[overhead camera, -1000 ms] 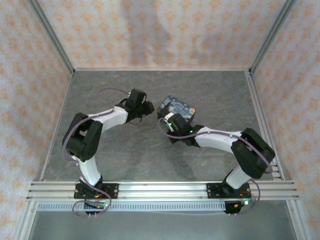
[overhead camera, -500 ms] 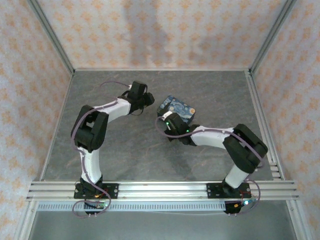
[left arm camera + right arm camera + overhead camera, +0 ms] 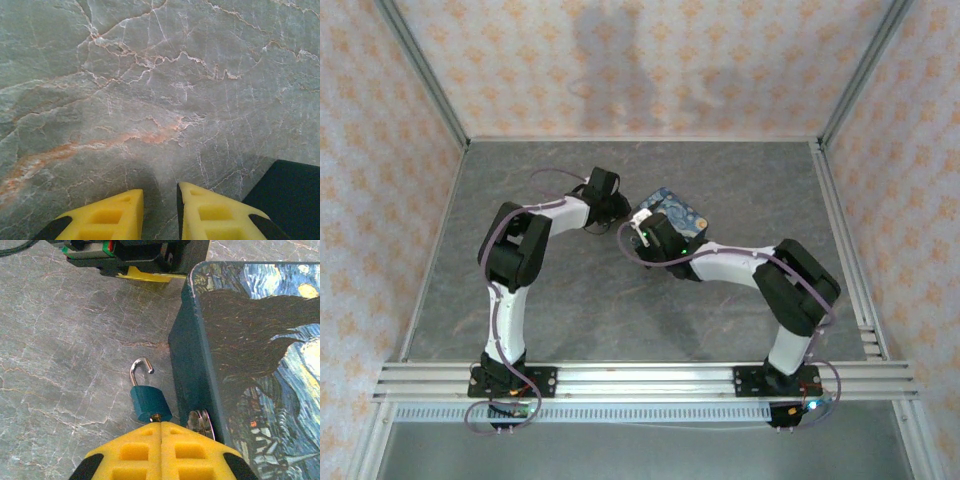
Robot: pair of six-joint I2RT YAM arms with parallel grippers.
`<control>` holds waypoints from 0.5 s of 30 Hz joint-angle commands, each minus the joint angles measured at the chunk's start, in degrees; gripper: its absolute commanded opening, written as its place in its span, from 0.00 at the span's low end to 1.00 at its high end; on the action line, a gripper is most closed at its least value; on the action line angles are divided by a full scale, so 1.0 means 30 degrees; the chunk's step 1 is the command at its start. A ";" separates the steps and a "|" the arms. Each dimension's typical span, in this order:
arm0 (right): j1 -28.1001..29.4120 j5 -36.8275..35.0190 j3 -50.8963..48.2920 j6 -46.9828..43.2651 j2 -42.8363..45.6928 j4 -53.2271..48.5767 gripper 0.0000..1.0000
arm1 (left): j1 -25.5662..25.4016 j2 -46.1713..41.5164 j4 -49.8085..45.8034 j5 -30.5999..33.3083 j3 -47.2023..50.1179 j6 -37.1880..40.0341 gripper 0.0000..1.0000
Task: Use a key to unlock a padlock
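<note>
**Item:** small teal metal padlock (image 3: pixel 150 404) with a boxy, smooth body. Its polished silver shackle (image 3: pixel 140 371) is hooked, one end free of the body, so it is judged already unlocked.
**Position:** held off the table, just beside the box's dark side wall, at the right gripper's tips.
**Key** (image 3: pixel 156 416): tiny brass stub seated in the padlock's base, with a silver key ring (image 3: pixel 202 424) alongside.
**Right gripper** (image 3: pixel 161 426): yellow ribbed pads clenched flush on the key.
**Left gripper** (image 3: pixel 160 192): yellow pads narrowly parted, nothing between them.
**Change:** within the last second the left arm stretched towards the box and the right gripper shifted leftward along it. The turn appears done.
**Surroundings:** rectangular glossy box (image 3: pixel 260 340) printed with a starry-night painting; grey marble-veined matte table (image 3: pixel 60 340).
</note>
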State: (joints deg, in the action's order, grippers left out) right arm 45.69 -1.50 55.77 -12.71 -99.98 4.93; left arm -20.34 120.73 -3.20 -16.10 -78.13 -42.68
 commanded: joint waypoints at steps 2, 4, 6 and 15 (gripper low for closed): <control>0.0149 0.0059 -0.0619 0.0398 0.2586 -0.0451 0.00 | 0.0012 -0.1543 0.0041 0.0372 0.1057 -0.0361 0.28; 0.0190 0.0030 -0.1062 0.0998 0.3875 -0.0782 0.00 | 0.0012 -0.2328 0.0143 0.0581 0.1682 -0.0445 0.29; 0.0184 -0.0115 -0.1502 0.1452 0.5148 -0.1148 0.00 | 0.0011 -0.3150 0.0343 0.0704 0.2415 -0.0573 0.30; -0.0151 -0.3261 -0.2591 0.3056 0.9983 -0.3916 0.00 | -0.0473 -0.7034 0.0793 0.1038 0.5473 -0.1222 0.33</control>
State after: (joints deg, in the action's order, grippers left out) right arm 45.69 -5.93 49.69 -6.48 -73.58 -1.93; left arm -20.71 102.52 -1.63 -15.40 -63.55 -45.39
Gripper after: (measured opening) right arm 0.049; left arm 0.330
